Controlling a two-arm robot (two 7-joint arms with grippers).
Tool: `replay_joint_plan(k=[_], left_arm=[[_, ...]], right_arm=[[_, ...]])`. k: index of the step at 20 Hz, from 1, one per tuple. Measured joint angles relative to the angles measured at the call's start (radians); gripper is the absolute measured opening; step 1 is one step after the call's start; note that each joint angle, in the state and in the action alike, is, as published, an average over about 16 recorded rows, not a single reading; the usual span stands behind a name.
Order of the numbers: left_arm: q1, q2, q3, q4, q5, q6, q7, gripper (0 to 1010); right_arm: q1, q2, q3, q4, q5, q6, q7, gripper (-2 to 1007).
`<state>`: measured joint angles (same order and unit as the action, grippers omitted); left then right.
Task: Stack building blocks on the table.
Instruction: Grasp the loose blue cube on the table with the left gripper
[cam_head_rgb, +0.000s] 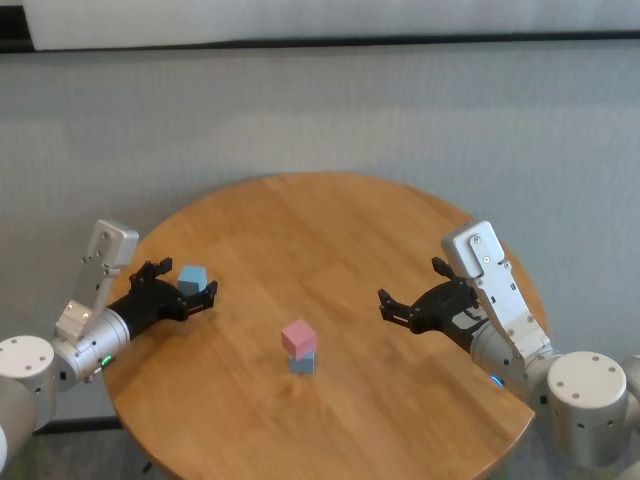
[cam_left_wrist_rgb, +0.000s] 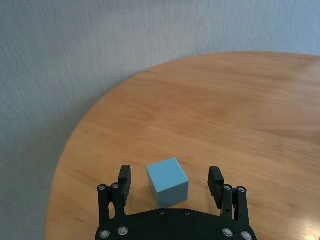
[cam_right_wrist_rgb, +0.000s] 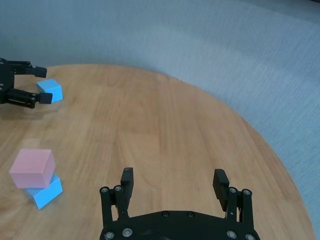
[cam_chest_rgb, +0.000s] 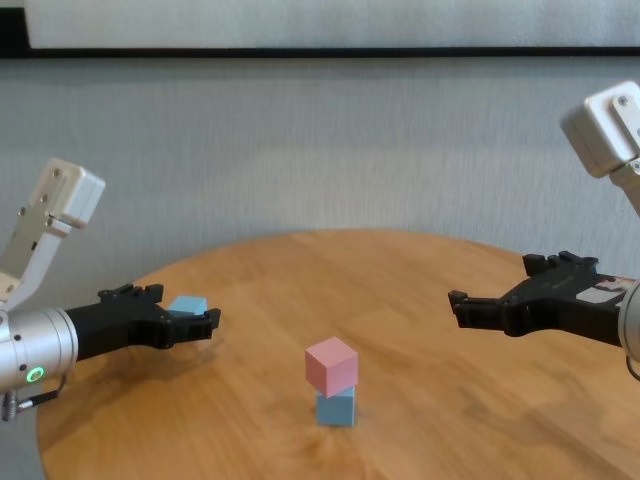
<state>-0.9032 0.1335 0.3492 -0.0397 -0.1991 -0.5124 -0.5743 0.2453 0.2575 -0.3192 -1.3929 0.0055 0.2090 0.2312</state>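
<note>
On the round wooden table (cam_head_rgb: 330, 230), a pink block (cam_head_rgb: 298, 337) sits on top of a light blue block (cam_head_rgb: 301, 364) near the middle front. The same stack shows in the chest view as pink block (cam_chest_rgb: 331, 362) over blue block (cam_chest_rgb: 336, 408). A second light blue block (cam_head_rgb: 192, 273) rests on the table at the left. My left gripper (cam_head_rgb: 189, 283) is open around it, and the left wrist view shows that block (cam_left_wrist_rgb: 168, 181) with a gap to each finger. My right gripper (cam_head_rgb: 410, 286) hovers open and empty to the right of the stack.
A grey wall lies behind the table. The table's rim (cam_left_wrist_rgb: 65, 155) curves just beyond the left gripper. Bare wood (cam_right_wrist_rgb: 165, 125) stretches between the right gripper (cam_right_wrist_rgb: 173, 174) and the stack.
</note>
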Motion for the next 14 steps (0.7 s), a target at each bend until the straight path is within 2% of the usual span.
replay_joint_plan(k=[4, 14], left_arm=[[-0.013, -0.004, 0.006, 0.025, -0.005, -0.012, -0.001, 1000], [0.012, 0.004, -0.008, -0.025, 0.008, 0.012, 0.003, 1000]], right_arm=[[0.0, 0.0, 0.0, 0.0, 0.0, 0.0, 0.0, 1005], [0.0, 0.0, 0.0, 0.0, 0.0, 0.0, 0.0, 1005]])
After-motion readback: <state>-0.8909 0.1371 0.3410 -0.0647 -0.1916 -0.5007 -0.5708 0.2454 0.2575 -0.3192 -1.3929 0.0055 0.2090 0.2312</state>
